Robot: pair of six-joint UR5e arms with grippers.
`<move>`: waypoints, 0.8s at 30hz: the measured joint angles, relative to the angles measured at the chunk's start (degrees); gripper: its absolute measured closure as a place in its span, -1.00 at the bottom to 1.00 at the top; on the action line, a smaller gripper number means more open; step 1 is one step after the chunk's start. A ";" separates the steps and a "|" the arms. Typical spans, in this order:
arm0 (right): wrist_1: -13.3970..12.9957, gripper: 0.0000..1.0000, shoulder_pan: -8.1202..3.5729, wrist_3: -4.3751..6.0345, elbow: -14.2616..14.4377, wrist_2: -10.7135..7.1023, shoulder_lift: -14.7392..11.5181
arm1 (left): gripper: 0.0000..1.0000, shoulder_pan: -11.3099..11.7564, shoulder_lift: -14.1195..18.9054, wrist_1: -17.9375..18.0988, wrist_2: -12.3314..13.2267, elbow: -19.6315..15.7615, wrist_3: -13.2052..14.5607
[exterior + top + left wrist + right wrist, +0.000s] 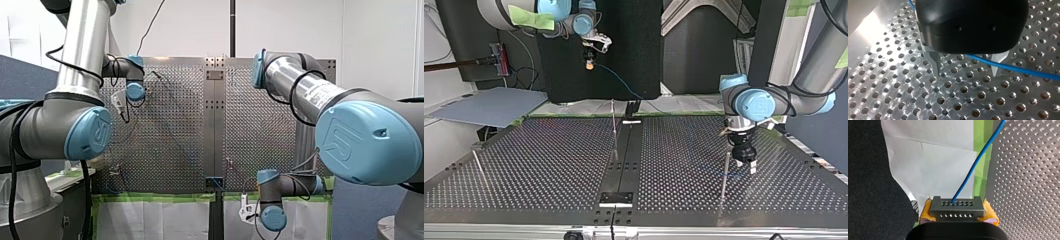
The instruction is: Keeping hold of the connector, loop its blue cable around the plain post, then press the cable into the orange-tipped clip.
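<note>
My right gripper (958,216) clamps the rigid connector (957,206), the surest hold; its thin blue cable (975,162) looks limp and light; my left gripper (966,67) gapes.

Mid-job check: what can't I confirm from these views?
Orange-tipped clip: top view, posts too thin to show tip colour.
Blue cable route: top view, too faint on the table to trace to the post beside my left gripper.
Cable contact with the left fingers: left wrist view, the gripper body covers it.
Connector: front view, too small under my right gripper.
</note>
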 joint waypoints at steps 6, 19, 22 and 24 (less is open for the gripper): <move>-0.31 1.00 0.16 0.00 3.05 0.61 -3.05 | -1.00 0.12 0.00 -0.10 -0.09 -0.01 0.00; -1.28 1.00 -0.31 -0.56 8.25 0.97 -9.96 | -1.00 0.25 -0.01 -0.23 -0.36 0.00 0.00; -1.61 1.00 -0.57 -1.43 8.64 0.91 -11.70 | -1.00 0.31 -0.01 -0.20 -0.36 0.03 0.00; -2.20 1.00 -0.73 -2.16 8.83 0.78 -12.96 | -1.00 0.33 -0.01 -0.19 -0.36 0.03 -0.02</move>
